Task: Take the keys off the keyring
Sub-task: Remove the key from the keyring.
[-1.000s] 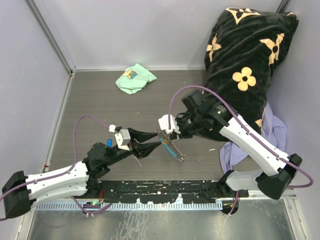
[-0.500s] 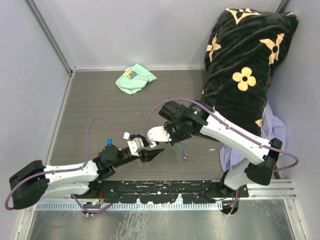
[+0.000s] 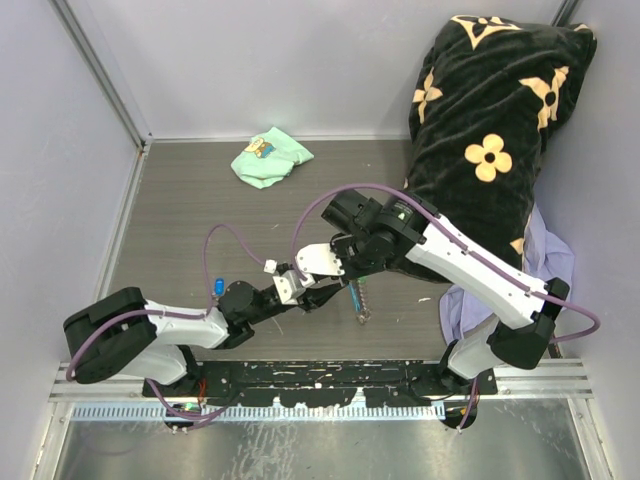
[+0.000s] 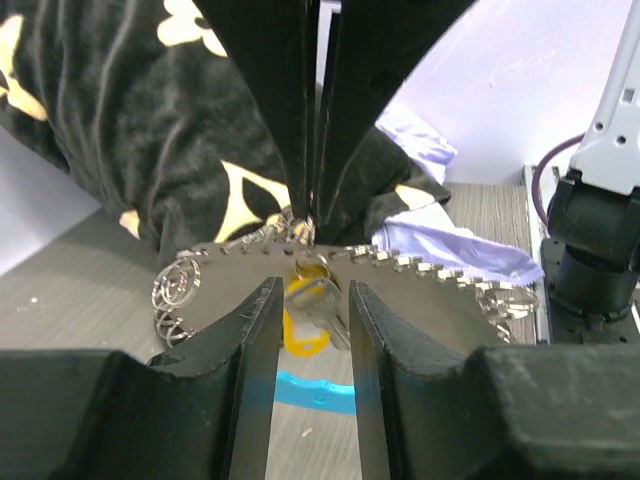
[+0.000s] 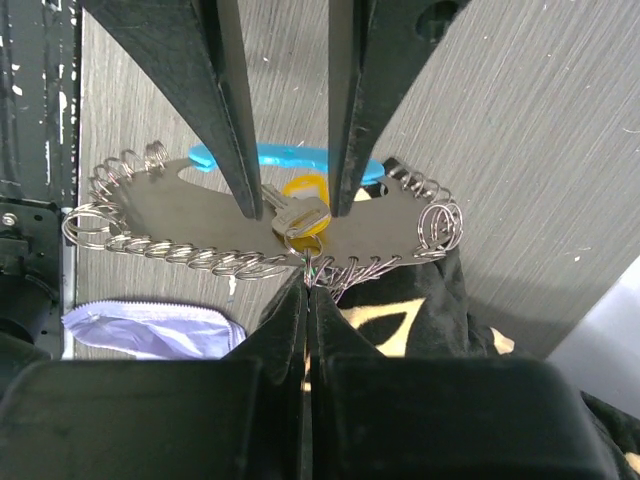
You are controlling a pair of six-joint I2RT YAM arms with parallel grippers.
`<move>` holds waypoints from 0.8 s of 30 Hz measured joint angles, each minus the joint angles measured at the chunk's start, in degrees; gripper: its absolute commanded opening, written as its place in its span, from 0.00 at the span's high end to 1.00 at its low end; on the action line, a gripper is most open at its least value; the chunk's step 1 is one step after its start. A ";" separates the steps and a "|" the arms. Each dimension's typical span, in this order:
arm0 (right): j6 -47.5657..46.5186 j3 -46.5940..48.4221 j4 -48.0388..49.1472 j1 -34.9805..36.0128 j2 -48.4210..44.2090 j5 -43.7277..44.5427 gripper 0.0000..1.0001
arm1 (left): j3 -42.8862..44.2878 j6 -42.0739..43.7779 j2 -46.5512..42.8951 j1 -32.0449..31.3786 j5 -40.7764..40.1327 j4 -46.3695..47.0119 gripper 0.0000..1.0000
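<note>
The right gripper (image 5: 308,286) is pinched tight on the edge of the keyring (image 4: 425,300), holding it over the bench (image 3: 200,220). The left gripper (image 4: 311,290) is spread either side of the yellow-tagged key (image 5: 300,215). It should close squarely on that key, then work it along the ring rather than yank.

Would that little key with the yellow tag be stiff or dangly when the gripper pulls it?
Probably dangly: the key hangs loosely from the keyring, so it seems free to swing. It is likely light, being tiny beside the left gripper. Its smooth metal might slip.
</note>
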 measured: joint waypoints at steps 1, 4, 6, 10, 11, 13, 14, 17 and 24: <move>-0.02 0.20 -0.20 -0.28 0.00 -0.44 0.99 | 0.31 0.35 -0.02 0.00 -0.02 0.52 0.67; -0.13 0.94 -0.81 -1.22 0.00 -1.90 0.99 | 0.61 0.87 -0.35 0.00 -0.20 1.84 0.68; -0.22 1.70 -1.07 -1.70 0.00 -2.93 0.99 | 0.72 0.98 -0.42 0.00 -0.26 2.23 0.68; -0.39 3.17 -1.40 -2.43 -0.04 -4.42 0.99 | 1.66 1.01 -0.39 0.00 -0.31 2.29 0.70; -0.44 3.30 -1.40 -2.49 -0.04 -4.66 0.99 | 1.97 0.98 -0.39 0.00 -0.31 2.29 0.70; -0.46 3.50 -1.53 -2.54 -0.04 -5.22 0.99 | 2.89 0.96 -0.39 0.00 -0.26 2.34 0.71; -0.46 3.50 -1.60 -2.54 -0.04 -5.51 0.99 | 3.26 0.92 -0.39 0.00 -0.26 2.40 0.73; -0.61 3.52 -1.84 -2.54 -0.04 -5.99 0.99 | 4.04 0.76 -0.39 0.00 -0.24 2.67 0.76; -0.63 4.79 -2.38 -2.75 -0.04 -6.62 0.99 | 4.26 0.50 0.55 0.00 -0.04 2.82 0.76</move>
